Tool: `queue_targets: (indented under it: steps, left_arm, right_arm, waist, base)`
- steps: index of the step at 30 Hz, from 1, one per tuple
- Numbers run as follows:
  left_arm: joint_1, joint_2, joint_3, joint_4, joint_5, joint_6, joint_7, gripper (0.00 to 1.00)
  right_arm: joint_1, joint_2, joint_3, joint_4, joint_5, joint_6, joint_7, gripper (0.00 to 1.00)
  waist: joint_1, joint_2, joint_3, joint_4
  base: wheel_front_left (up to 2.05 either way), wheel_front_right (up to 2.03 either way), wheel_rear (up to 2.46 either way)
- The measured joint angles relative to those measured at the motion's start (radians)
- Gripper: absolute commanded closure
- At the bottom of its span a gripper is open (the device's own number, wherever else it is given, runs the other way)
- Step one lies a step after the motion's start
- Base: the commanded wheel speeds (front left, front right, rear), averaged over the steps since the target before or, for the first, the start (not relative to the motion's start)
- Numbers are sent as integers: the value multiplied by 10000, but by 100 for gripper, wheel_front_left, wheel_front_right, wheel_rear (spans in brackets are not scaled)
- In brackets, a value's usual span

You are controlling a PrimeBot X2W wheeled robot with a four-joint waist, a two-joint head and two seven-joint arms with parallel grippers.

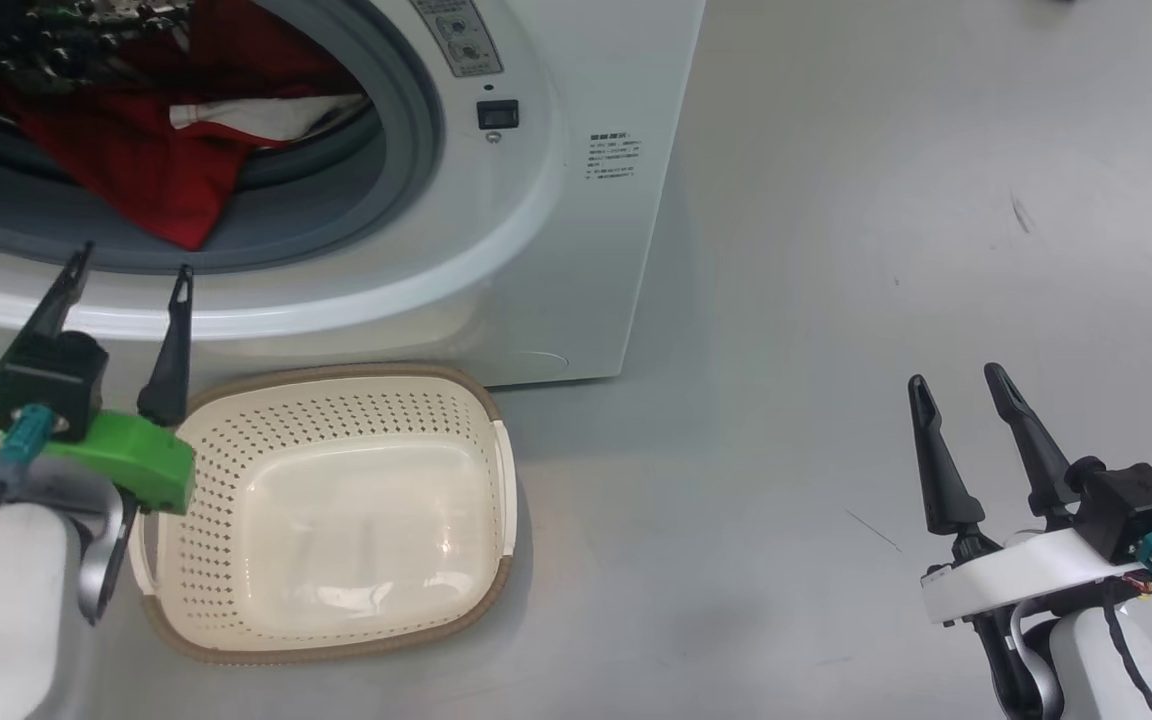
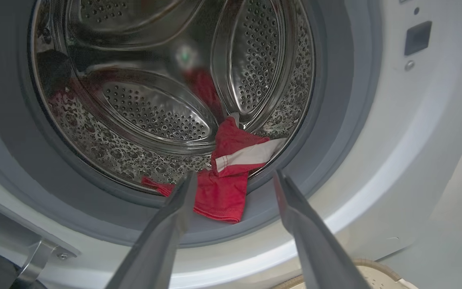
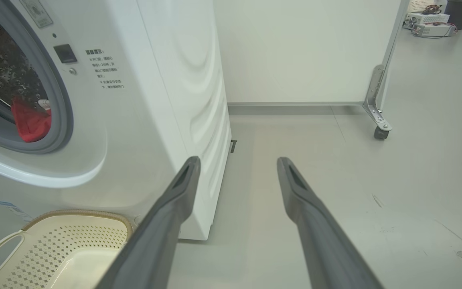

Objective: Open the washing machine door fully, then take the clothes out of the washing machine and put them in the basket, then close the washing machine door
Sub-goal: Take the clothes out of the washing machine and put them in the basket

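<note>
**Item under inspection.** The clothes (image 2: 225, 188) lie at the lower front of the drum (image 2: 155, 112): red fabric with 1 white piece folded into it. 1 red corner drapes over the grey rubber ring (image 2: 327, 120). The opening of the washing machine (image 1: 576, 250) stands uncovered.

**Receiving point.** The basket (image 1: 336, 412) sits on the floor just in front of the machine, below the opening, with nothing in it yet.

**Grippers.** The left gripper (image 1: 135, 260) has its 2 fingers spread with nothing between them. Its tips are near the lower lip of the opening and aimed at the draped corner. The right gripper (image 1: 956, 376) is likewise spread and empty, well apart over bare floor.

**Risks noted.**
1. A fingertip may dig into the rubber ring, because the fabric lies directly on it.
2. A pinch on the thin corner alone may slip, or may leave the white piece behind.
3. Fabric may drag or catch on the ring's fold during withdrawal.
4. The left wrist hangs just beside the basket's rim, so a low retreat could shove the basket and the garment would land on the floor.
</note>
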Motion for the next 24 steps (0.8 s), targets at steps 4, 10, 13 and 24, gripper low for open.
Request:
queue_targets:
  steps: [4,10,13,24]
  left_arm:
    - [-748,163,-77,384,-4,-86,541,0]
    - [-2000,527,-188,920,98,-161,1371,0]
    - [-2554,694,-366,1340,98,-245,1845,0]
    - [-4034,1354,-267,2468,-107,-253,2880,0]
  right_arm:
    - [-141,71,71,10,17,0,0,0]
    - [-458,163,186,10,54,0,0,0]
    - [-607,190,236,8,104,0,-2,0]
    - [-1014,341,520,56,128,0,-2,0]
  waist:
    - [0,0,300,-307]
    - [0,0,748,-765]
    - [0,0,976,-990]
    - [0,0,1639,-1789]
  base:
    - [0,0,0]
    - [0,0,0]
    - [0,0,0]
    - [0,0,0]
